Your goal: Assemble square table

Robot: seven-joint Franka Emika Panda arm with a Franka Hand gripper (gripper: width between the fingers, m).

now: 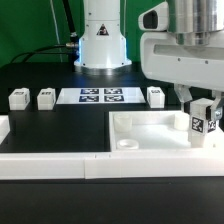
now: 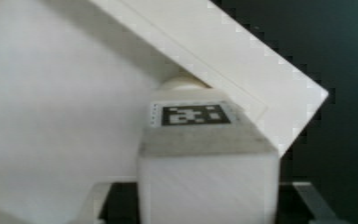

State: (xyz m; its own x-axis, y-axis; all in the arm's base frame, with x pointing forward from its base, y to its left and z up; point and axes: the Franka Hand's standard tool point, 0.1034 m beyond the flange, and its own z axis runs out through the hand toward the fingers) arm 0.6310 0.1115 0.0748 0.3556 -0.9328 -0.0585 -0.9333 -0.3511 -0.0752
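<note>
The tool (image 1: pixel 203 106) is closed narrowly around the held leg (image 1: pixel 203 120), with one dark finger on each side of the leg's upper part. This leg hangs upright over the slab (image 1: pixel 150 128), at the slab's corner on the exterior view's right. Its black-and-white tag (image 1: pixel 199 124) faces the exterior camera. From that view I cannot tell whether the leg's lower end touches the slab or sits just above it.

In the wrist view the held leg (image 2: pixel 202 165) fills the middle, tag (image 2: pixel 194 113) towards the camera. Its far end meets the point where two raised rims of the slab (image 2: pixel 51 110) join. A rounded shape shows just past the leg's end, too blurred to name.

The slab lies flat on the black bench (image 1: pixel 60 130), rim up, with a round socket (image 1: pixel 127 145) visible in its near corner on the exterior view's left.

A second leg (image 1: pixel 155 95) stands just beyond the slab's far edge. The marker board (image 1: pixel 100 96) lies beyond the slab, towards the exterior view's left. Further that way, well apart from the slab, stand a third leg (image 1: pixel 46 98) and a fourth leg (image 1: pixel 18 98), near each other.

A long white rail (image 1: pixel 50 165) runs along the slab's near side and on past it. The arm base (image 1: pixel 100 45) rises behind the marker board.
</note>
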